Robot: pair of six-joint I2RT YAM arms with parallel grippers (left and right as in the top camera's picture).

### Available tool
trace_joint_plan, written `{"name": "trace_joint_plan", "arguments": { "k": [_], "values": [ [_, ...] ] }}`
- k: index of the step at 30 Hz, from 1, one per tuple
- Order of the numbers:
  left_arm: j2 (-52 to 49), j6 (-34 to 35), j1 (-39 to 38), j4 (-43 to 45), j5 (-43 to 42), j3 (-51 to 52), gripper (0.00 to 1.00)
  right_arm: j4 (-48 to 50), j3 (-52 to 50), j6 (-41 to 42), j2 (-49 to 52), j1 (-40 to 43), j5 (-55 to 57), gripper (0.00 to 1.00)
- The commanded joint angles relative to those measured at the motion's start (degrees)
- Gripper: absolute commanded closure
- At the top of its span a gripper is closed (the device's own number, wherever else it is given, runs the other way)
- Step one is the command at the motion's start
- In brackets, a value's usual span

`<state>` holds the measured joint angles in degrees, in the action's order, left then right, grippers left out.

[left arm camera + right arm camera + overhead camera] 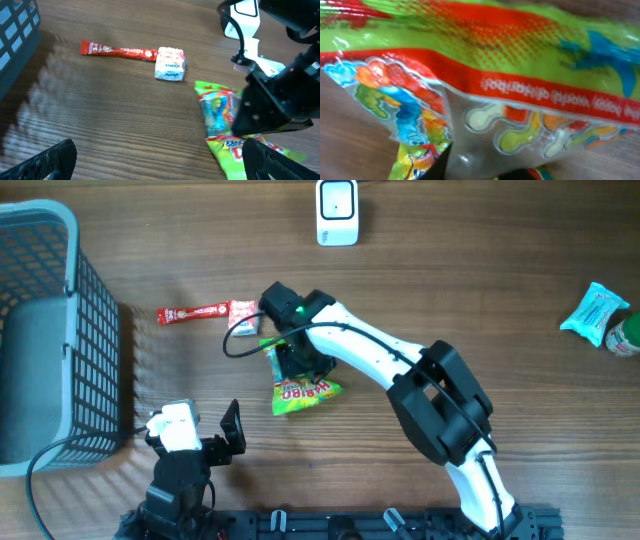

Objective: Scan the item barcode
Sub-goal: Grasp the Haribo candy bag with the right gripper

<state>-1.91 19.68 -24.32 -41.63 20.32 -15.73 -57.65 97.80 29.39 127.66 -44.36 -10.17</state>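
Left gripper (157,167), nearest, rests released and idle. Beyond it the bag (305,393) lies on the table (480,260), with the right gripper (295,360) down over its upper end. The 2 fingers are nearly shut and closing. Farthest stands the scanner (337,212). Good practice: pinch 1 edge only, lift without crumpling, and turn the barcode panel squarely toward the scanner.

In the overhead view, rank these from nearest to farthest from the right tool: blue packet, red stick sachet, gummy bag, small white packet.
1. gummy bag: right at the right tool, mid-table.
2. small white packet: up and to the left in the picture.
3. red stick sachet: farther left, beside that packet.
4. blue packet: far right edge.
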Motion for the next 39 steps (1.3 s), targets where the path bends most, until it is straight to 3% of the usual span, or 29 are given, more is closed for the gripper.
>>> {"name": "trace_joint_plan", "arguments": {
  "k": [1, 4, 8, 13, 15, 17, 18, 20, 22, 23, 30, 36, 37, 38, 39],
  "values": [
    [0.2, 0.1, -0.2, 0.1, 0.7, 0.3, 0.0, -4.0, 3.6, -2.5, -1.4, 4.9, -17.0, 0.96],
    [0.2, 0.1, -0.2, 0.2, 0.7, 0.3, 0.0, -10.2, 3.9, -8.1, -3.3, 10.5, -36.7, 0.96],
    [0.2, 0.1, -0.2, 0.1, 0.7, 0.3, 0.0, -20.6, 3.9, -7.4, -3.3, 16.5, -49.2, 0.96],
    [0.2, 0.1, -0.2, 0.1, 0.7, 0.3, 0.0, -26.4, 3.9, 21.4, -3.3, 20.2, -49.9, 0.96],
    [0.2, 0.1, -0.2, 0.2, 0.7, 0.3, 0.0, -20.6, 3.9, 23.8, -3.3, 20.3, -46.0, 0.9],
    [0.2, 0.1, -0.2, 0.1, 0.7, 0.3, 0.0, -14.7, 3.9, 7.8, -3.3, 19.8, -36.7, 0.23],
    [0.2, 0.1, -0.2, 0.1, 0.7, 0.3, 0.0, -14.7, 3.9, 4.3, -3.3, 18.6, -33.2, 0.01],
    [0.2, 0.1, -0.2, 0.1, 0.7, 0.3, 0.0, -15.5, 3.9, 7.0, -3.3, 15.9, -24.3, 0.0],
    [0.2, 0.1, -0.2, 0.1, 0.7, 0.3, 0.0, -16.4, 3.8, 17.2, -3.3, 12.1, -6.8, 0.0],
    [0.2, 0.1, -0.2, 0.1, 0.7, 0.3, 0.0, -17.9, 3.8, 20.9, -3.3, 10.7, -3.5, 0.0],
    [0.2, 0.1, -0.2, 0.2, 0.7, 0.3, 0.0, -19.0, 0.6, 36.2, -3.3, 4.6, 2.7, 0.0],
    [0.2, 0.1, -0.2, 0.1, 0.7, 0.3, 0.0, -1.6, -14.2, 34.9, -3.3, 3.3, -7.0, 0.0],
    [0.2, 0.1, -0.2, 0.1, 0.7, 0.3, 0.0, 1.2, -16.6, 35.1, -3.3, 3.3, -8.0, 0.04],
    [0.2, 0.1, -0.2, 0.2, 0.7, 0.3, 0.0, 4.0, -19.2, 35.3, -3.3, 3.3, -7.8, 0.18],
    [0.2, 0.1, -0.2, 0.2, 0.7, 0.3, 0.0, 6.2, -21.2, 35.3, -3.3, 3.4, -7.7, 0.52]
  ]
}}
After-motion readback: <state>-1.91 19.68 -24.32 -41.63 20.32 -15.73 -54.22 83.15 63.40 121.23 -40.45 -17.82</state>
